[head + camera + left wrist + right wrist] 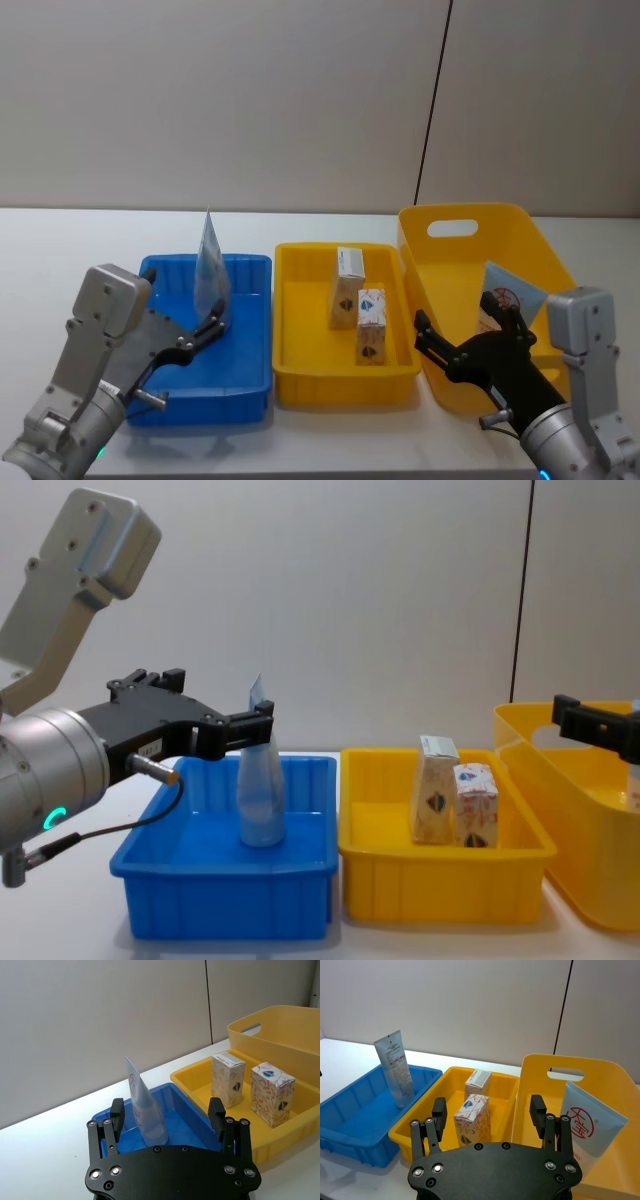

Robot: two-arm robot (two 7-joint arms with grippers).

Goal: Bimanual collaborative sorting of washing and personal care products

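1. Three plastic bins are sitting on the white table [60, 240]. One tall yellow bin with a handle cut-out [500, 215] is standing just to the right of the shallow yellow rectangular tray [305, 335]. One blue rectangular bin [240, 350] is lying just to the left of that tray.

2. Two black two-fingered grippers are hanging over the bins.
   - The left gripper [166, 1110] is hovering left of the tray, over the near half of the blue bin. Its fingers are spread wide and are clamping nothing. A tube is standing in line with the gap between them.
   - The right gripper [487, 1105] is hovering right of the tray, at the near wall of the tall yellow bin. It is also gaping wide and is holding nothing.

3. Two pale-blue plastic squeeze tubes with flat crimped ends are showing.
   - The first tube [210, 265] is standing upright in the blue bin left of the tray, with its crimped end pointing up.
   - The second tube [587, 1125], which is showing a red circular logo, is leaning inside the tall yellow bin right of the tray.

4. Two small cream cardboard cartons with a blue-red emblem are standing upright inside the tray, just beside each other. The farther carton [349, 285] is sitting nearer the tray's back wall. The nearer carton [370, 325] is sitting nearer its front wall.
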